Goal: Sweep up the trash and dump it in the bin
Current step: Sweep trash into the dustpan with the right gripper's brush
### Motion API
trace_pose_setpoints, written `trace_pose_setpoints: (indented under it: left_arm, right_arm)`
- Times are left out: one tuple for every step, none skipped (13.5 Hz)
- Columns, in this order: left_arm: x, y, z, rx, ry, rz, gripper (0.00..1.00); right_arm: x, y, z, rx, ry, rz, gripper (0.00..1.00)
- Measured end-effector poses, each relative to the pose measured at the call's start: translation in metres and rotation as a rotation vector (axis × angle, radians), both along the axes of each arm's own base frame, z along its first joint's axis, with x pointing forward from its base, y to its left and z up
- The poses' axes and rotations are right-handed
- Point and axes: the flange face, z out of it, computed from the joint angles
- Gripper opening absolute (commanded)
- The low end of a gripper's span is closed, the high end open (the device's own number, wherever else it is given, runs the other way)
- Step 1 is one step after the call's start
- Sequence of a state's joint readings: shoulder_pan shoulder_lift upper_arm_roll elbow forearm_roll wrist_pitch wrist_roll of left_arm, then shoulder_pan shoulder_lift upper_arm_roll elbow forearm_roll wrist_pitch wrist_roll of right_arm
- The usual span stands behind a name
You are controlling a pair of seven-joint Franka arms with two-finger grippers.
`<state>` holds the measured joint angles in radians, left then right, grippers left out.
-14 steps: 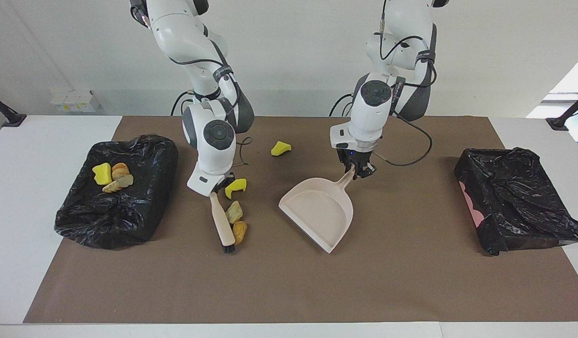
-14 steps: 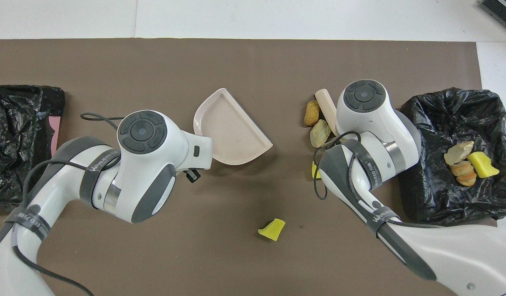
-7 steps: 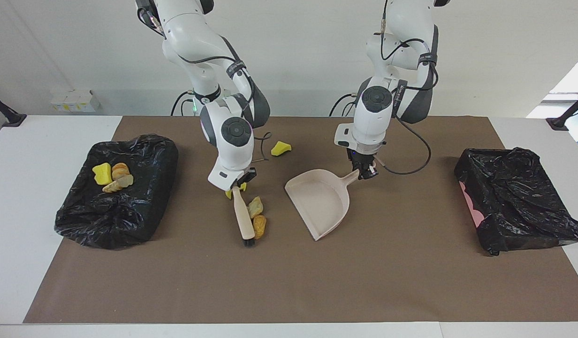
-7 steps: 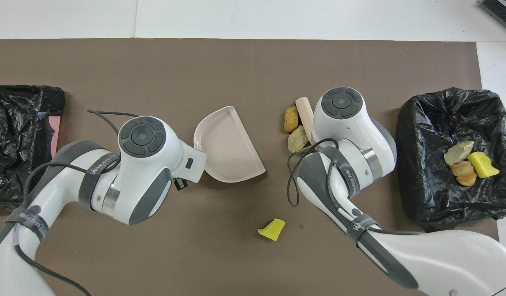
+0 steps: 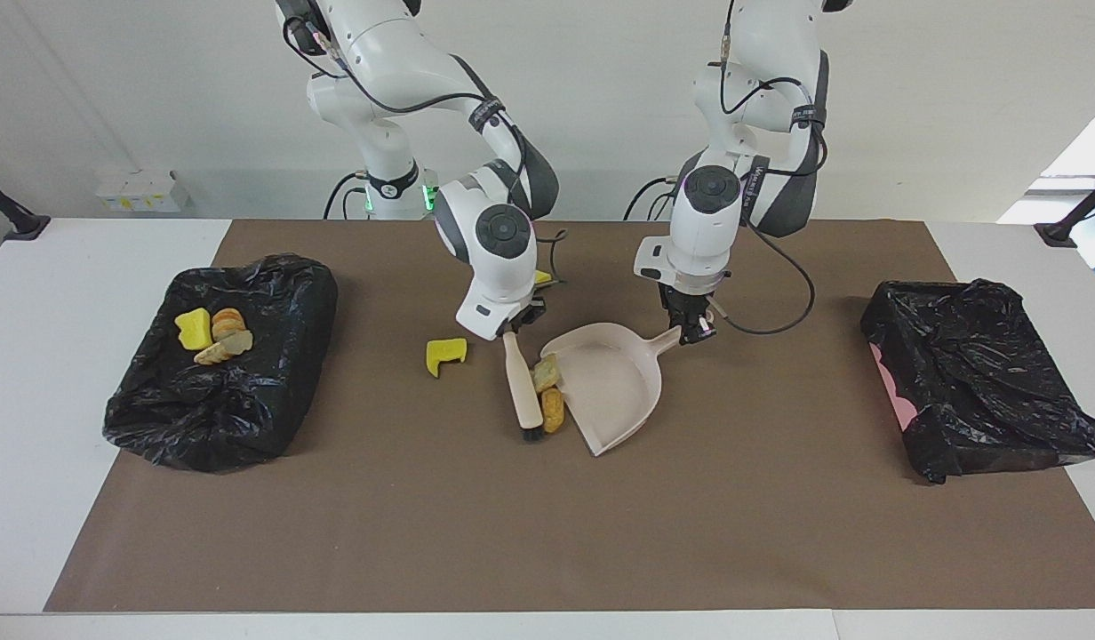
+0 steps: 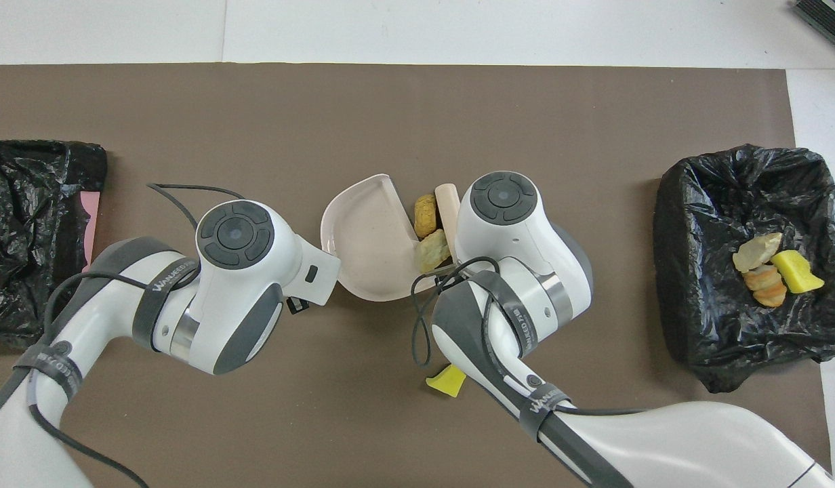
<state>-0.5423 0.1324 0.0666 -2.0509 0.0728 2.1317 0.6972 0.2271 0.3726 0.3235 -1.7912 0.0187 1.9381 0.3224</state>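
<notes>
A brown mat (image 5: 547,533) covered the table, and a black-lined bin (image 5: 219,360) stood at the right arm's end, holding already a yellow sponge chunk (image 5: 193,328) and some bread-like lumps (image 5: 227,336); a second black-lined bin (image 5: 979,378) stood at the left arm's end. The beige dustpan (image 5: 611,384) lay on the mat near the middle, and the left gripper (image 5: 692,329) had its fingers clamped on the end of the dustpan's handle. The right gripper (image 5: 516,325) had its fingers closed on the top of the brush (image 5: 523,389), whose black bristles pointed away from the robots, below the fingers. Between the brush and the open edge of the dustpan were two pieces of trash, touching both: a tan lump (image 5: 546,372) and a golden-brown lump (image 5: 554,410). One yellow sponge piece (image 5: 445,355) lay on the mat beside the right gripper, toward the right arm's end. Another yellow piece (image 6: 447,381) lay nearer to the robots than the right gripper's fingers, partly hidden by the arm.
</notes>
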Motion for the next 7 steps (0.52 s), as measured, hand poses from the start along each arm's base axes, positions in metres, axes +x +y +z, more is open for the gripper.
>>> trace_pose_setpoints:
  left_arm:
    - [-0.001, 0.000, -0.001, 0.001, 0.002, 0.000, 0.00]
    - [-0.002, 0.001, -0.003, 0.001, 0.003, -0.002, 0.00]
    - [-0.002, 0.001, -0.003, 0.000, 0.002, -0.008, 0.00]
    - [-0.002, 0.003, -0.003, 0.000, 0.003, -0.021, 0.00]
    - [0.000, 0.006, -0.003, -0.001, 0.004, -0.041, 0.00]
    - [0.001, 0.009, -0.003, -0.001, 0.007, -0.064, 0.00]
    - [0.003, 0.013, -0.003, -0.002, 0.010, -0.097, 0.00]
  right_arm:
    - [-0.006, 0.011, 0.001, 0.042, 0.022, -0.018, 0.00]
    - [-0.010, 0.021, 0.004, 0.085, 0.045, -0.038, 0.00]
    - [-0.011, 0.028, 0.008, 0.119, 0.059, -0.054, 0.00]
    - [-0.011, 0.035, 0.015, 0.143, 0.058, -0.060, 0.00]
    - [-0.009, 0.038, 0.022, 0.156, 0.049, -0.061, 0.00]
    - [-0.006, 0.036, 0.026, 0.159, 0.046, -0.065, 0.00]
    - [-0.003, 0.031, 0.031, 0.152, 0.054, -0.070, 0.00]
